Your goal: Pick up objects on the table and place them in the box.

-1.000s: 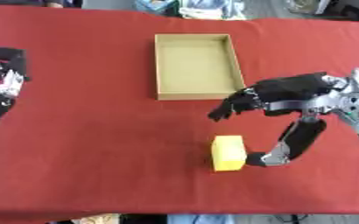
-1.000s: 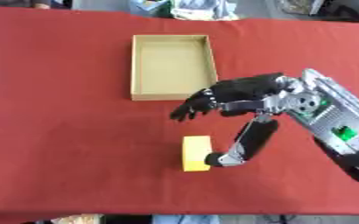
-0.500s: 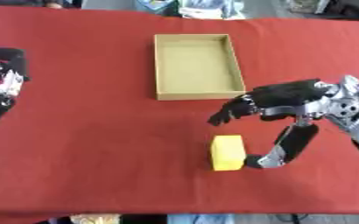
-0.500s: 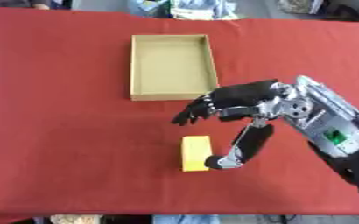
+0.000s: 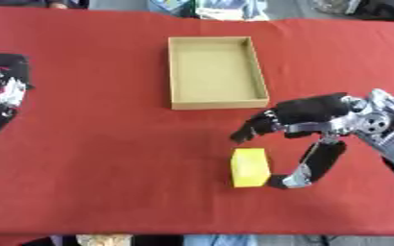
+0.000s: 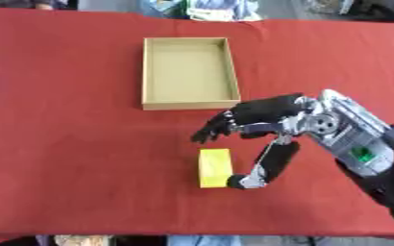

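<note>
Right hand (image 5: 318, 113) spread open, thumb seemingly touching yellow block (image 5: 250, 166).

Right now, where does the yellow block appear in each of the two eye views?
Left eye view: the yellow block lies below centre, slightly right.
Right eye view: it lies below centre, near the middle.
Shared landmark: the cardboard box stands farther back, and the right hand's thumb reaches the block's right side.

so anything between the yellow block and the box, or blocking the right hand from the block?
Nothing visible blocks the hand: the right hand is already at the yellow block, thumb tip at its right side, fingers spread above it. Between block and box there is only bare red table, apart from those fingers.
</note>
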